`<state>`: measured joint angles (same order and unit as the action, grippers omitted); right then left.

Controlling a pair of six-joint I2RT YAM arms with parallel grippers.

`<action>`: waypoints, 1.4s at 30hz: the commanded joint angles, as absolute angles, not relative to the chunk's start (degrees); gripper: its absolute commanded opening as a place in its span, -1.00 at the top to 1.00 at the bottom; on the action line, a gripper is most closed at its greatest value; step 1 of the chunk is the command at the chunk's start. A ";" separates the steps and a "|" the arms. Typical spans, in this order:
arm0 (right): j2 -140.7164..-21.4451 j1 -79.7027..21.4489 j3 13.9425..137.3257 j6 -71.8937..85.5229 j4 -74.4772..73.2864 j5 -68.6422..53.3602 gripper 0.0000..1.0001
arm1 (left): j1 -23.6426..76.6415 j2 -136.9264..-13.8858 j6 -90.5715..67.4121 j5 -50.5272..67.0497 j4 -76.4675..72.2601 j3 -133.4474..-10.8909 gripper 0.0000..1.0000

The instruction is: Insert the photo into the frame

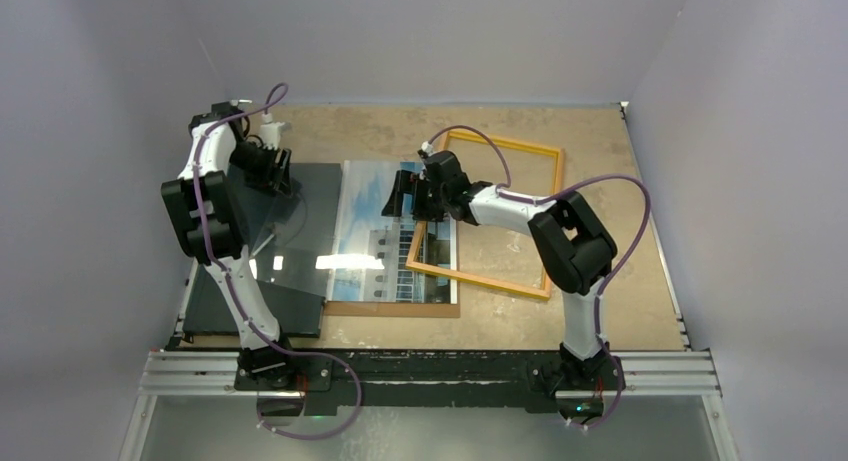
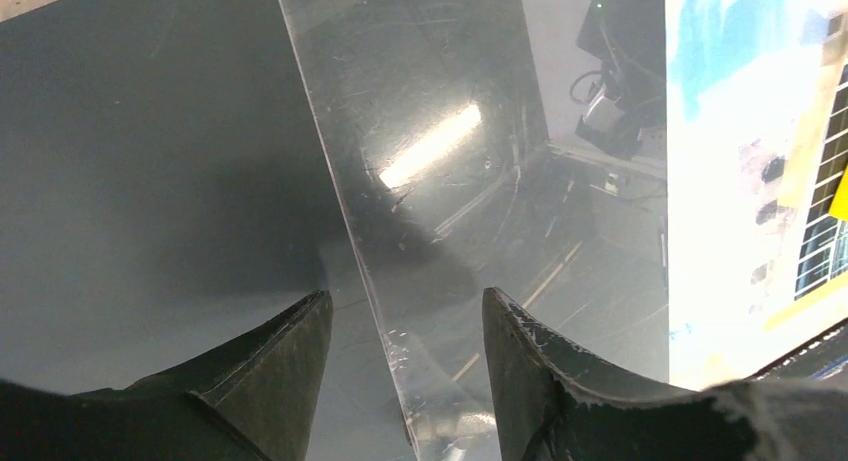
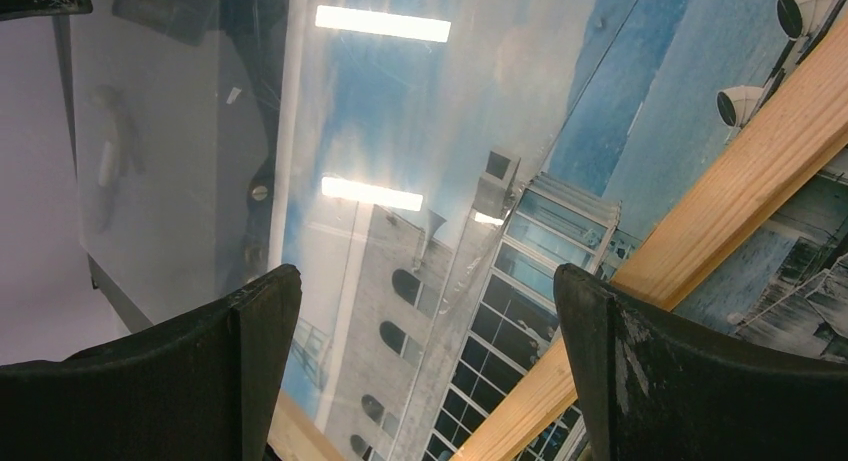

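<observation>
Looking down on the tan table [image 1: 620, 181], the biggest thing on it is the black board [image 1: 295, 316] on the left. Next to it the photo [image 1: 385, 216] lies flat near the middle, face up, on a brown backing [image 1: 390, 308] that sticks out along its near edge. The frame [image 1: 480, 281] sits to the right, turned a bit crooked, and its near-left corner lies on top of the photo's right side. So the photo isn't inside it, just tucked under one corner.

A clear pane [image 1: 295, 246] sits over the black board, catching the ceiling lights. From the right wrist cam it looks like its far side reaches over the left part of the photo, but the glare makes that hard to call.

The left gripper [image 2: 405, 301] is at the pane's far-left end. Its jaws are about half open, with one finger on each side of the pane's edge. There's a clear gap on both sides, so it isn't pinching anything that I can see.

The right gripper [image 3: 425, 281] is spread as wide as it goes and hangs low over the middle of the photo with nothing between its fingers [image 3: 600, 321]. The frame's wooden bar runs diagonally under the right-hand finger. I can't tell whether a fingertip actually touches the print or the bar.
</observation>
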<state>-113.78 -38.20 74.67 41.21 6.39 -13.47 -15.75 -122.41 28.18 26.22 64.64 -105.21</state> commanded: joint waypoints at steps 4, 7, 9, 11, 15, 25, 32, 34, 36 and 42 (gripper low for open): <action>-115.30 -38.17 73.79 42.21 6.24 -15.13 -0.98 | -16.77 -123.79 29.75 31.36 67.50 -106.61 0.05; -116.57 -38.13 74.30 42.23 6.00 -15.20 -0.98 | -16.92 -124.02 29.81 33.67 69.55 -107.90 0.15; -117.46 -38.15 74.52 42.32 6.11 -15.05 -0.98 | -16.91 -123.59 29.76 35.15 70.28 -108.38 0.20; -118.18 -38.14 74.49 42.51 6.17 -15.16 -0.98 | -16.95 -122.96 29.56 36.71 70.67 -108.59 0.26; -119.10 -38.19 73.89 42.81 6.33 -15.21 -0.98 | -16.95 -122.23 28.91 40.36 71.74 -108.99 0.37; -120.35 -38.23 73.56 43.68 7.04 -16.17 -0.98 | -16.96 -121.64 28.52 45.56 73.78 -108.72 0.56; -121.73 -38.66 73.92 44.01 6.92 -16.63 -0.98 | -16.81 -122.53 28.87 49.61 75.50 -107.86 0.57; -122.06 -38.75 73.71 44.12 7.29 -16.99 -0.98 | -16.79 -122.77 28.89 50.93 75.96 -107.50 0.61; -122.08 -38.76 73.35 44.22 7.72 -17.30 -0.98 | -16.72 -122.90 29.07 52.02 76.41 -107.28 0.79; -119.03 -38.76 74.14 44.44 7.38 -20.56 -0.98 | -16.66 -119.08 24.20 49.21 72.06 -107.02 1.00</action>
